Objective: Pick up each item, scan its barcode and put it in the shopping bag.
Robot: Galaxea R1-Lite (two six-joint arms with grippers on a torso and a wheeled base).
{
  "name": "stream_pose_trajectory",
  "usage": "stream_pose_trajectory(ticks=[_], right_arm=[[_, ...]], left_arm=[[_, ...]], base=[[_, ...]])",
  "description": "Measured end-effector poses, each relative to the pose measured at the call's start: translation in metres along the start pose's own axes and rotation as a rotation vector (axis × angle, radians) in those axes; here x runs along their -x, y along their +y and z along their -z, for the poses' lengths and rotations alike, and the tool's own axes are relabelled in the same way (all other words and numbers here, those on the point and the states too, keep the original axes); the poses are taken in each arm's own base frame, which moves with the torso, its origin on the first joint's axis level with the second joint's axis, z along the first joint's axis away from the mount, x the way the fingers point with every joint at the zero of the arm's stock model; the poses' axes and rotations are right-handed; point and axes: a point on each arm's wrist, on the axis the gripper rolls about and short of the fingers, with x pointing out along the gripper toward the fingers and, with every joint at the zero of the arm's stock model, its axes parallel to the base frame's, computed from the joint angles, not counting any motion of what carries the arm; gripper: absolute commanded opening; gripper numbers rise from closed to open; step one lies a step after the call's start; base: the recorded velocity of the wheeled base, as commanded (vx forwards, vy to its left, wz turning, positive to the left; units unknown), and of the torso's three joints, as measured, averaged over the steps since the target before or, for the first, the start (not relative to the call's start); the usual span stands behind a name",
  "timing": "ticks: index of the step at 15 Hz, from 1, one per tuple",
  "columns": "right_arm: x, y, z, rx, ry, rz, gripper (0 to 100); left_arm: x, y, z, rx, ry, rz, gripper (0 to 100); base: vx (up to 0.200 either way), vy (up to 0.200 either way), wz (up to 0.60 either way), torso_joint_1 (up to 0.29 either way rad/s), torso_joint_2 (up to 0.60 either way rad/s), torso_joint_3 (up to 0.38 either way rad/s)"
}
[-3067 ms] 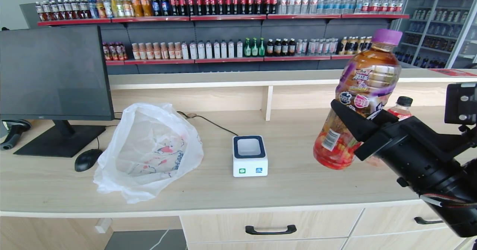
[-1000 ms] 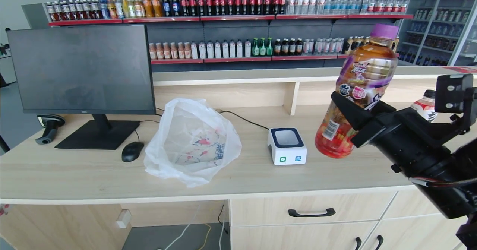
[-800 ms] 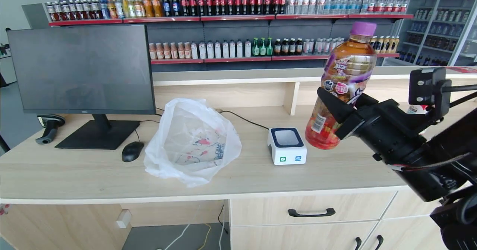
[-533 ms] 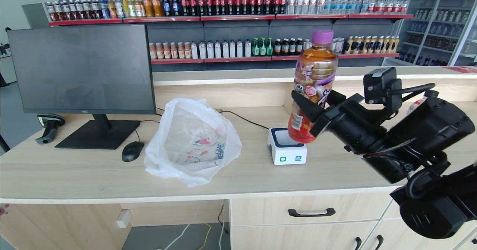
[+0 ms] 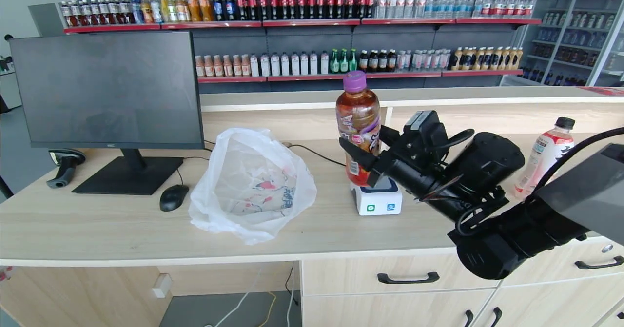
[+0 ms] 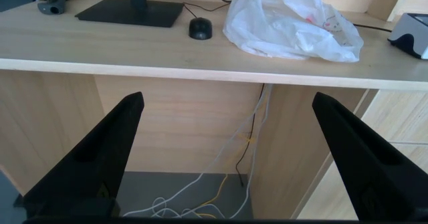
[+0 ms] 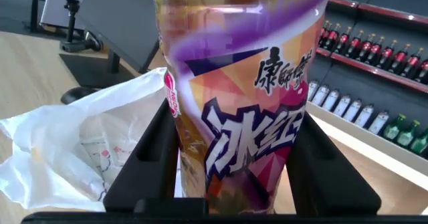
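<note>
Item in hand: tea bottle (image 5: pixel 358 107), purple cap, amber drink, printed sleeve. Upright, directly over the window of the scanner (image 5: pixel 378 198); base very near the window, contact or gap impossible to tell.

Holder: right claw (image 5: pixel 368 144), clamped on the lower half of the label, one finger on each side.

Idle: left claw (image 6: pixel 231 150), fingers wide apart, nothing between them, low in front of the bench (image 5: pixel 97 229), a little higher than its edge.

Destination: shopping bag (image 5: pixel 251 185), thin white plastic, slumped on the bench just to the robot's left of the scanner, mouth loosely open upward.

Waiting: second bottle (image 5: pixel 543 156), black cap, pale pink drink, upright at the far right of the bench.

Also present: monitor (image 5: pixel 107 88), mouse (image 5: pixel 173 198).

Step judged: scanning, bagging not yet done.

Hazards:
- Failed read, likely with the barcode on the bottle's side and only the base toward the window; tilt or roll probably needed.
- Slip through the fingers on a slick, rounded sleeve during any tilt.
- Scanner nudged or pushed along the bench by the base on a low pass.
- Bag mouth folded shut or dragged sideways by the bottle on entry; soft film, no hold from the other claw.
</note>
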Motion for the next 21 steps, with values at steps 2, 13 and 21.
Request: stream_pose_trajectory(ticks=[2,13,21], right_arm=[[0.001,-0.002,0.008,0.039,0.011,-0.016,0],[0.001,-0.018,0.034,0.401,-0.037,-0.167,0],[0.014,-0.048,0.054,0.488,-0.034,-0.205,0]], left_arm=[[0.0,0.0,0.0,0.0,0.0,0.0,100],[0.0,0.0,0.0,0.0,0.0,0.0,100],[0.0,0.0,0.0,0.0,0.0,0.0,100]], base=[[0.0,0.0,0.0,0.0,0.0,0.0],[0.0,0.0,0.0,0.0,0.0,0.0],[0.0,0.0,0.0,0.0,0.0,0.0]])
